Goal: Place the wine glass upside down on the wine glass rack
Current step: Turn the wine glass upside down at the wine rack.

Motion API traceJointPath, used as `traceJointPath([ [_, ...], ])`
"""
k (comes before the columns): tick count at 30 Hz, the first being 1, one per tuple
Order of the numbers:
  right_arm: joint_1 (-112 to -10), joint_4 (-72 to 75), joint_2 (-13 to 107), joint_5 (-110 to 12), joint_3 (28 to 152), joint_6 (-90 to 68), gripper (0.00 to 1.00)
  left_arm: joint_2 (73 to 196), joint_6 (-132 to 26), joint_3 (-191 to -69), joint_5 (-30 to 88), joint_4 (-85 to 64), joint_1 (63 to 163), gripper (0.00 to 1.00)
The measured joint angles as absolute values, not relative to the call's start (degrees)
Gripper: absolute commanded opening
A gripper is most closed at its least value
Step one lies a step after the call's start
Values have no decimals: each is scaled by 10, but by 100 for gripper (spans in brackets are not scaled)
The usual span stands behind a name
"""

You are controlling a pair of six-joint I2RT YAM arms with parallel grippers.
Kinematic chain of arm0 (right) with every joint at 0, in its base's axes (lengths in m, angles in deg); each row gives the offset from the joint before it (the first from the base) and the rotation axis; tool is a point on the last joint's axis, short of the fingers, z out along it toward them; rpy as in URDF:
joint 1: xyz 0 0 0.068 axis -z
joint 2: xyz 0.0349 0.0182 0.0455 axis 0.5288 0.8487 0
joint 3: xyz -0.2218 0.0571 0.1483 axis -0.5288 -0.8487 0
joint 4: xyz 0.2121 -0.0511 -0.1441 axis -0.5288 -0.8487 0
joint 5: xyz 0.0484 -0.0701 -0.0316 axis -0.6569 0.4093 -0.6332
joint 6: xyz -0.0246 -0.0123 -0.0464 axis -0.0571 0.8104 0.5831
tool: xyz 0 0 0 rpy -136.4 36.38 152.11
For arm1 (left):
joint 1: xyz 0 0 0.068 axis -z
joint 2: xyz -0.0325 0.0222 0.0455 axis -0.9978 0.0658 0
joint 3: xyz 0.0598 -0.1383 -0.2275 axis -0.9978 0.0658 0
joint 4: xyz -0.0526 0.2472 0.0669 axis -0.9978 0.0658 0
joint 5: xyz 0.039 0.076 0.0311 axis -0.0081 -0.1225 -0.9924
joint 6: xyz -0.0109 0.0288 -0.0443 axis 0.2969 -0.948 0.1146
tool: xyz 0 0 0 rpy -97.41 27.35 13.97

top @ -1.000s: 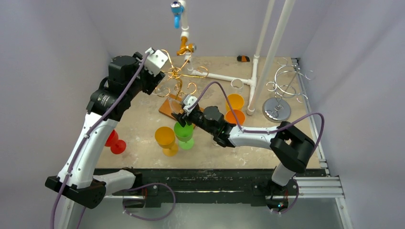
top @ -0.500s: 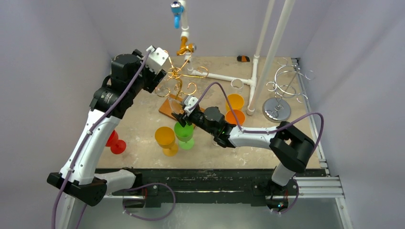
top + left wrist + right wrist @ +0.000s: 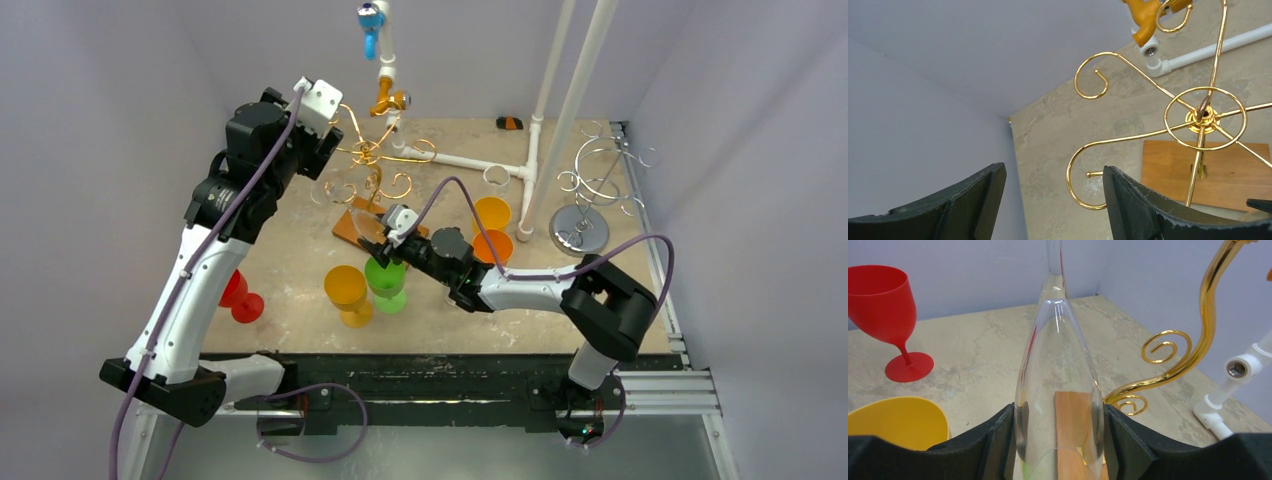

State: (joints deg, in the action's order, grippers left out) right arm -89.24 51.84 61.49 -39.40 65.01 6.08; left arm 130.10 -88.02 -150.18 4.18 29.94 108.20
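1. The right jaws grip the bowl of the clear wine glass (image 3: 1058,365), one finger on each side.
2. I see the wine glass held upside down, its stem pointing up, with nothing of it on a hook yet.
3. It is just beside the gold wine glass rack (image 3: 1208,320), whose lower curls show to its right in my right wrist view, with the rack's wooden base (image 3: 348,222) behind it.
4. The left jaws stand wide with nothing between them, up to the left of the rack's ring hub.
5. A red glass (image 3: 883,295) stands upright on the table (image 3: 973,355); a yellow glass (image 3: 345,288) and a green glass (image 3: 385,275) stand near the right arm.
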Motion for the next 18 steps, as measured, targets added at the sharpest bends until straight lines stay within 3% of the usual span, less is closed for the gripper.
traceJointPath([
  [18, -893, 690, 682, -421, 624, 24, 0, 1301, -879, -1464, 35, 298, 1072, 75],
])
